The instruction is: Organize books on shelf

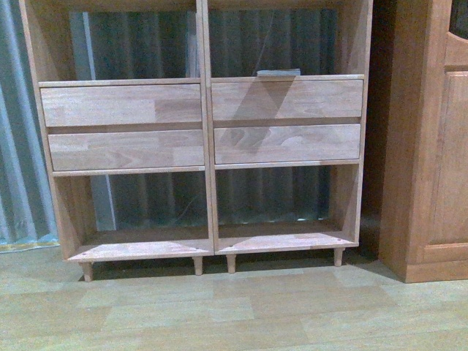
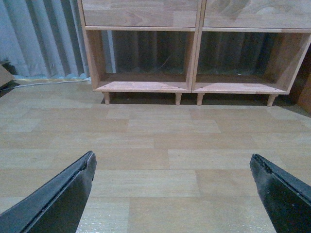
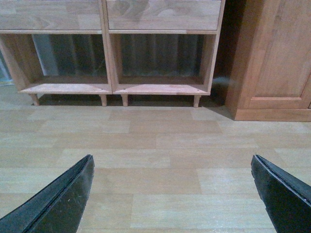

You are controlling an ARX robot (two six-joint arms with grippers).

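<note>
1. One shelf [image 1: 205, 146] of pale wood, with two columns.
2. Four drawer fronts [image 1: 121, 104] — two stacked in each column.
3. Four open compartments [image 1: 139, 245]: two under the drawers and two above, the upper pair cut off at 12 o'clock.
4. Four peg legs [image 1: 197, 265], in a row towards 6 o'clock.
5. One book [image 1: 278, 72], lying flat at 1 o'clock.
6. One darker cabinet [image 1: 431, 146], at 3 o'clock.
7. One curtain [image 1: 22, 146], at 9 o'clock.
8. Two grippers — left gripper [image 2: 171, 162] and right gripper [image 3: 171, 162], each showing two dark fingers [image 2: 68, 194].
</note>
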